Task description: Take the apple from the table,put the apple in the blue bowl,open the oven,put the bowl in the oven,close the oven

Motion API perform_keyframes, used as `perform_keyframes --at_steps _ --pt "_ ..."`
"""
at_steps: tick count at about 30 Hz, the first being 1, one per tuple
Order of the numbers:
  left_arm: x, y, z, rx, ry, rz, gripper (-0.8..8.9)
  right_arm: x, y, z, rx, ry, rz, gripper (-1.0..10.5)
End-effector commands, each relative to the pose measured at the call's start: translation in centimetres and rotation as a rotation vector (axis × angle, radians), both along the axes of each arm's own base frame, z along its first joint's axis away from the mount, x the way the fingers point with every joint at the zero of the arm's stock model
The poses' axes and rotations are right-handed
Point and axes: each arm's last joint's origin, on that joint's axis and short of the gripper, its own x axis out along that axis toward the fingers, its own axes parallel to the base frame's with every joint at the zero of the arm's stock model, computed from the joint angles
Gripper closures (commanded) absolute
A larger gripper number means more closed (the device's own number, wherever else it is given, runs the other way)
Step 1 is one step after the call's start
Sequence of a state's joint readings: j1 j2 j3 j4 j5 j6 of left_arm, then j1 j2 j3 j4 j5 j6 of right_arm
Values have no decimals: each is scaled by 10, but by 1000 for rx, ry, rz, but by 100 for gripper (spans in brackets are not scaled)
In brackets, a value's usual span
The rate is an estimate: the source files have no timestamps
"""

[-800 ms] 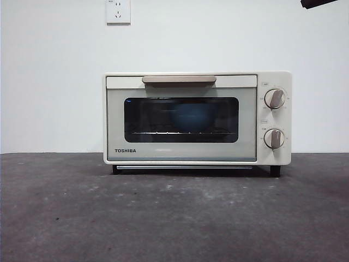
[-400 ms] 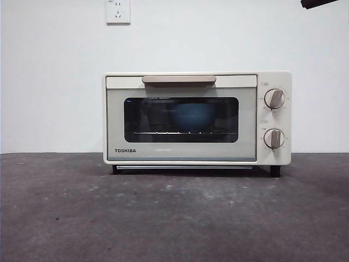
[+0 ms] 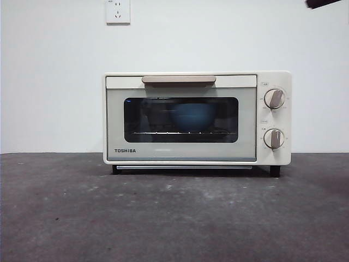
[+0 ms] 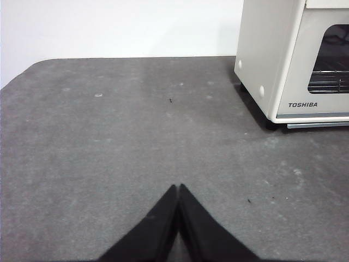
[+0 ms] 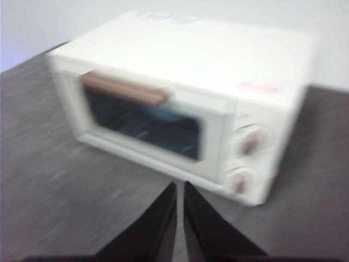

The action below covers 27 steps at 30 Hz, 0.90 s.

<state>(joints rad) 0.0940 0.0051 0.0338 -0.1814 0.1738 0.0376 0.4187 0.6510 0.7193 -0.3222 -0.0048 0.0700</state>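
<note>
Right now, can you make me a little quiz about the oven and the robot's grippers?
1. True or false: the oven door is shut.
2. What blue thing shows through the glass?
3. How are the left gripper and right gripper? A) both shut, holding nothing B) both open C) one holding the apple

Key:
1. True.
2. The bowl, on the rack inside.
3. A. Both are over the table; the apple is not visible.

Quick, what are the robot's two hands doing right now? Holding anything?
Left end effector: closed, holding nothing, above the table.
Right end effector: closed, holding nothing, in front of the oven.
</note>
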Motion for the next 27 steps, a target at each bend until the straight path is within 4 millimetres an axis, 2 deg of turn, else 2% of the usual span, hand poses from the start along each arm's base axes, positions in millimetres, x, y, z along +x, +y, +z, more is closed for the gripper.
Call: perform_keyframes --at_steps 1,7,12,20,27 --pt "0 0 -6 -8 36 2 806 -3 -11 -1 -14 -86 -77 941" --pt "0 0 -6 -9 36 2 806 -16 -39 -39 53 -235 -249 941" --pt "0 0 -6 -8 36 2 806 -26 -51 -69 52 -337 -352 941" --pt "0 0 -6 -9 36 2 806 -33 -57 -116 42 -349 -421 941" --pt "0 0 -6 -9 36 2 806 -33 -57 -146 61 -282 -425 941"
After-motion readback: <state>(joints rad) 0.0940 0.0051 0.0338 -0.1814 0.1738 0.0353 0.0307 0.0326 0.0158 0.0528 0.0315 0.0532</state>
